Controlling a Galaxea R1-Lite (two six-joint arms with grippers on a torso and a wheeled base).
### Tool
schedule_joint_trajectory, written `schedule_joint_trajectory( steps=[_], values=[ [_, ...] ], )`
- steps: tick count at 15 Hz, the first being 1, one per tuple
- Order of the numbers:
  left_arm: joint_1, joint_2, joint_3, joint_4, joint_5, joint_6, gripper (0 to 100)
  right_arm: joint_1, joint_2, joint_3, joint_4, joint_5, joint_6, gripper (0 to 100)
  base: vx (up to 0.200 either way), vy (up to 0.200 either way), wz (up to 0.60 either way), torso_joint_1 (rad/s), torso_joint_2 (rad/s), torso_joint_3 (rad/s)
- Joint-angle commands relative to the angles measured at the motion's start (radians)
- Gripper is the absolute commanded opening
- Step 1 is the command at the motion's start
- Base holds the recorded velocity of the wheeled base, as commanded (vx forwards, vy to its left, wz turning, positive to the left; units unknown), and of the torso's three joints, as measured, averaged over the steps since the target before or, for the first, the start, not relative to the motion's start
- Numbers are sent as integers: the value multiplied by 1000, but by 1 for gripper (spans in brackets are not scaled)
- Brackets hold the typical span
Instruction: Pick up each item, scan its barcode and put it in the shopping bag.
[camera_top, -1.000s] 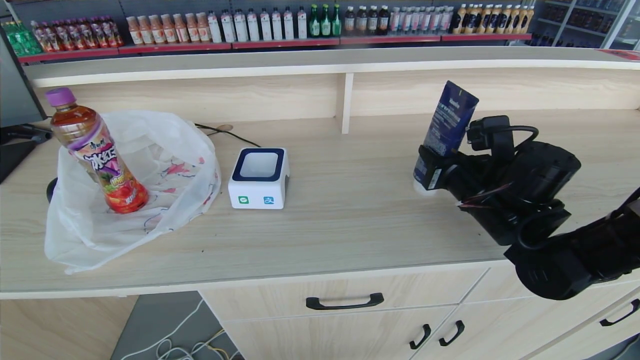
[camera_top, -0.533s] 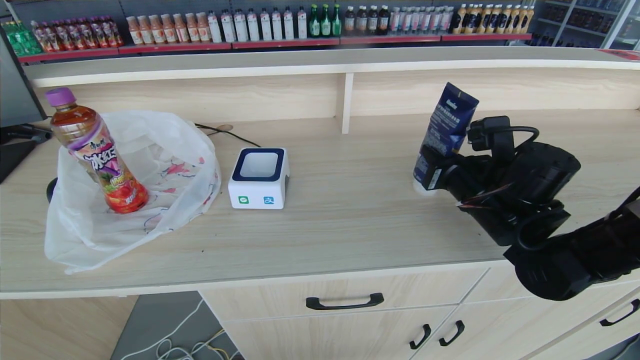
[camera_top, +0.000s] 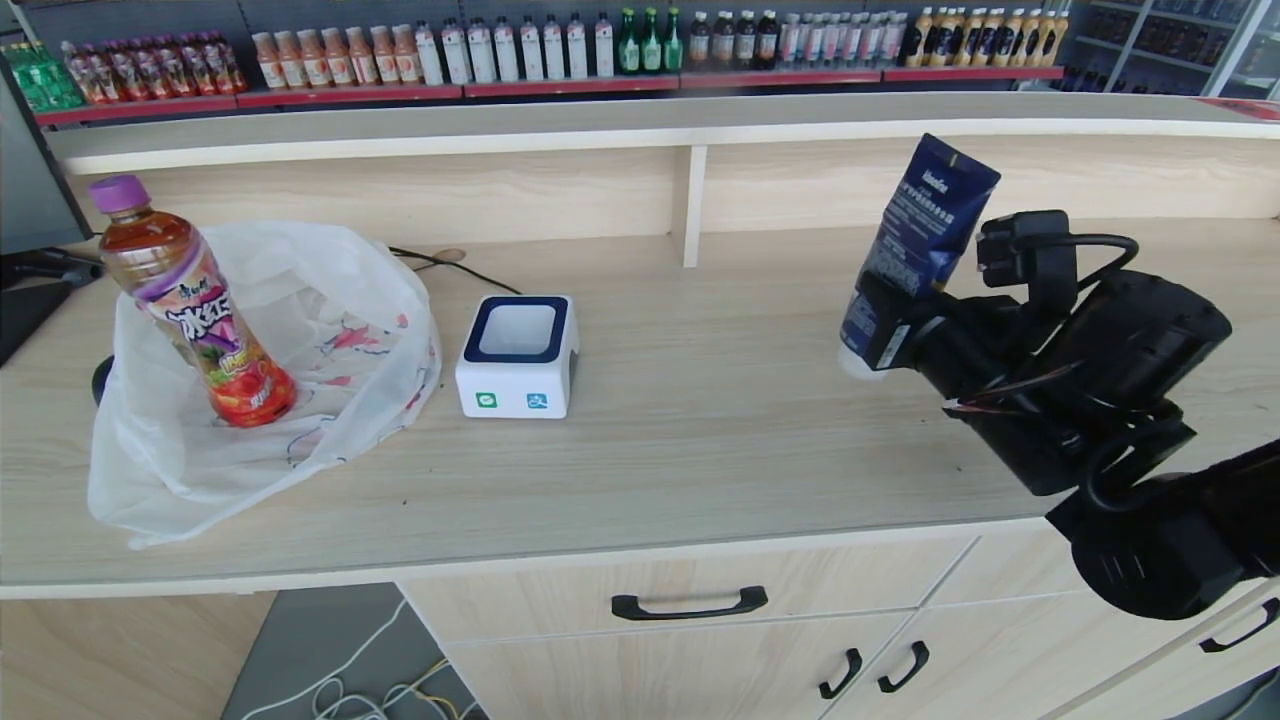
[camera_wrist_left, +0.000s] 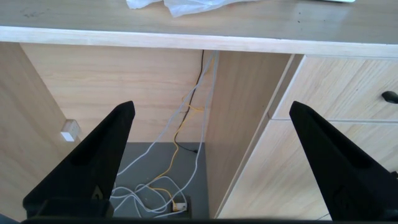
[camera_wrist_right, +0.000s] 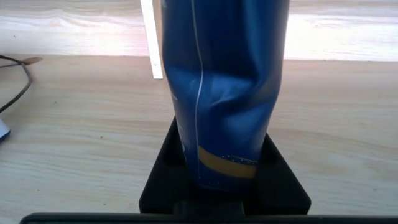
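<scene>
My right gripper (camera_top: 880, 335) is shut on a dark blue tube (camera_top: 920, 235), held cap-down a little above the right part of the counter (camera_top: 700, 440). Between the pads the blue tube (camera_wrist_right: 227, 93) is squeezed and dented. A white barcode scanner (camera_top: 519, 355) with a dark-rimmed window sits mid-counter, left of the tube. A white plastic shopping bag (camera_top: 330, 330) lies at the left, with a tea bottle (camera_top: 185, 300) with a purple cap leaning inside it. My left gripper (camera_wrist_left: 208, 162) hangs open below the counter edge, facing the cabinet side and cables.
A raised wooden shelf with a divider (camera_top: 688, 205) runs along the back of the counter. A black cable (camera_top: 450, 262) trails behind the scanner. Drawers with black handles (camera_top: 690, 605) sit under the counter. Shelves of bottles (camera_top: 640, 45) line the far wall.
My right gripper has lifted the blue tube off the counter and carried it slightly right and up, tilting its top to the right. The bag, bottle and scanner have not moved.
</scene>
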Motion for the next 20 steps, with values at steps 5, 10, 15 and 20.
schedule_joint_trajectory(
  steps=[5, 10, 15, 20],
  values=[
    [0, 0, 0, 0, 0, 0, 100, 76, -235, 140, 0, 3, -1, 0, 0, 0, 0, 0, 0, 0],
    [2, 0, 0, 0, 0, 0, 100, 125, -397, 309, 0, 3, 1, 0, 0, 0, 0, 0, 0, 0],
    [0, 1, 0, 0, 0, 0, 100, 157, -456, 367, 0, 1, -2, 0, 0, 0, 0, 0, 0, 0],
    [0, 0, 0, 0, 0, 0, 100, 170, -485, 407, 0, 3, -1, 0, 0, 0, 0, 0, 0, 0]
  ],
)
